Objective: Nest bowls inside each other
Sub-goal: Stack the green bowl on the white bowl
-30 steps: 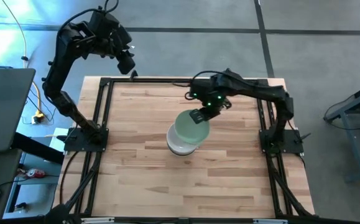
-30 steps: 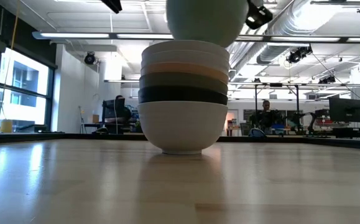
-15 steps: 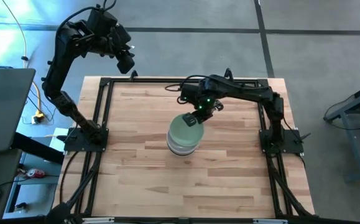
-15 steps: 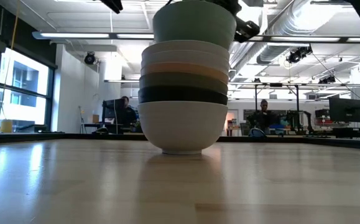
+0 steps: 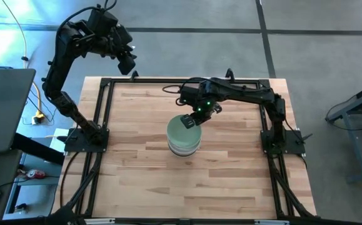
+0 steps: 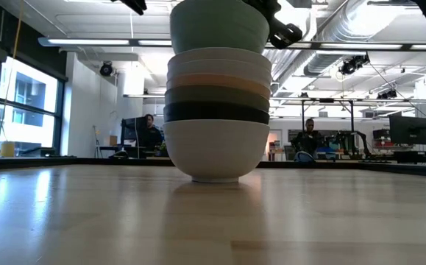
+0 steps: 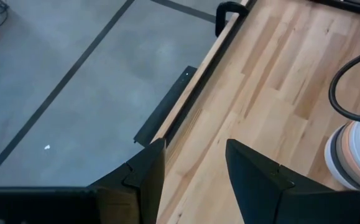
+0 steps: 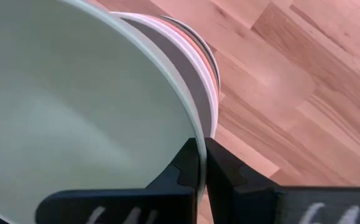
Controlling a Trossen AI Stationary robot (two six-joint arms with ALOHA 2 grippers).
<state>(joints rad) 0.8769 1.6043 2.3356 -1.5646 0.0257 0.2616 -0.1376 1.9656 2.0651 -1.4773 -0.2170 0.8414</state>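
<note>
A pale green bowl [image 5: 182, 132] is in my right gripper [image 5: 191, 121] directly over a stack of bowls [image 6: 216, 110] at the table's middle. From the bottom up the stack shows white, black, olive-grey, peach-orange and white bowls, nested and standing on the white bottom bowl's foot. In the low view the green bowl [image 6: 220, 26] has its base sunk into the top white bowl. My left gripper [image 5: 129, 65] is open, raised above the table's far left corner, far from the bowls. My right gripper [image 8: 203, 149] pinches the green bowl's rim [image 8: 195, 132] on the side toward the table's far right, one finger inside the bowl and one outside. The fingers slant down from the far right. The bowl sits about level, its base inside the stack's top bowl.
A black metal frame [image 5: 168, 80] runs along the table's edges. Bare wood lies all round the stack. The left wrist view shows the far left table edge [image 7: 198, 81], the stack [image 7: 357, 155] and grey floor beyond. People sit in the room behind the table [image 6: 308, 136].
My right gripper has moved down and toward the table's left, still shut on the green bowl. The bowl, which hung above and a little right of the stack, has come over the stack's centre and sunk into the top white bowl.
</note>
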